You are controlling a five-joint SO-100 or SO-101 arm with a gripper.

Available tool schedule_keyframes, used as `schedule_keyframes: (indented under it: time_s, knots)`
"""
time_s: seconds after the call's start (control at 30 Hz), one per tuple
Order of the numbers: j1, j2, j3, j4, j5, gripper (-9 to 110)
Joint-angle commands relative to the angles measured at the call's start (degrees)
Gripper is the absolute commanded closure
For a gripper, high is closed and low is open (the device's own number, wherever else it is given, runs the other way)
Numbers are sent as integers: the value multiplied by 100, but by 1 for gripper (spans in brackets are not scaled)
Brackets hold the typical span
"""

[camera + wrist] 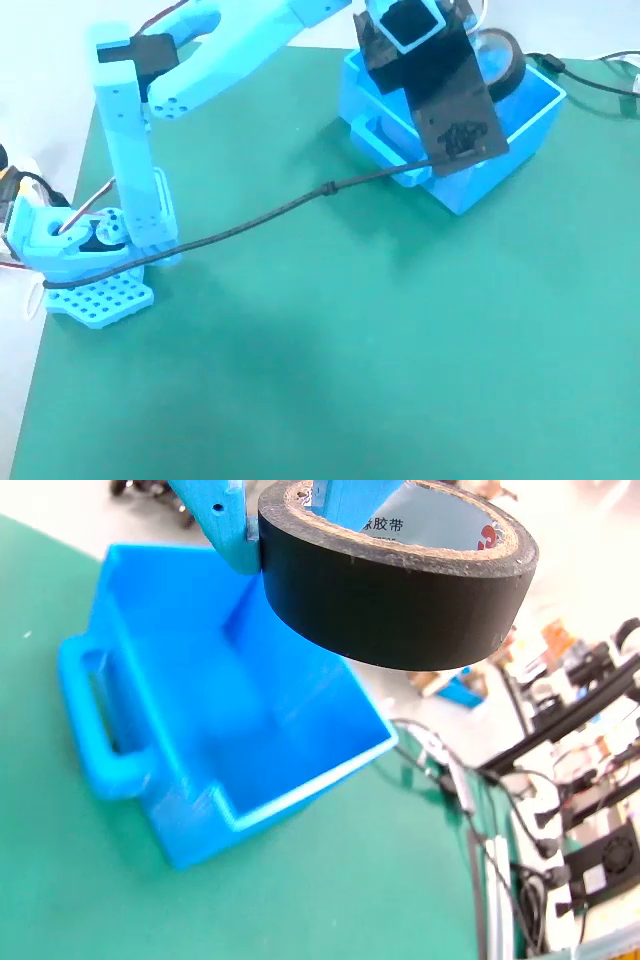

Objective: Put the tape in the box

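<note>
Tape [395, 590]: black roll w/ brown cardboard core, held aloft over the blue box [170, 780], clamped by the blue fingers [235, 525] through/at its rim, per wrist view. In fixed view the roll [500, 62] shows only as a dark arc behind the black wrist housing [440, 90], above the box's far end [535, 125]. Box sits on green worktop [320, 360], interior apparently empty. Risks, as judged: roll hangs near the far wall, so a release here may strike the rim & bounce out or roll off onto the worktop; the trailing black cable [260, 220] crosses the box's near edge & could snag or drag the box if the arm moves. Hidden/unclear: fingertips & contact pts cut off at top of wrist view; 2nd finger not visible; roll's height over the box floor cannot be judged.
</note>
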Motion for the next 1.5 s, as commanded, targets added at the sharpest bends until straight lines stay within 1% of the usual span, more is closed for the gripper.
schedule_keyframes:
  time_s: [0.0, 0.37, 0.73, 1.47]
  knots:
    - [-229, -35, -475, -290, 229, 102]
    - [-642, -694, -483, -1020, 571, 102]
    - [-747, -1529, -483, -1661, 633, 102]
    - [-1239, -1819, -483, -1740, 624, 102]
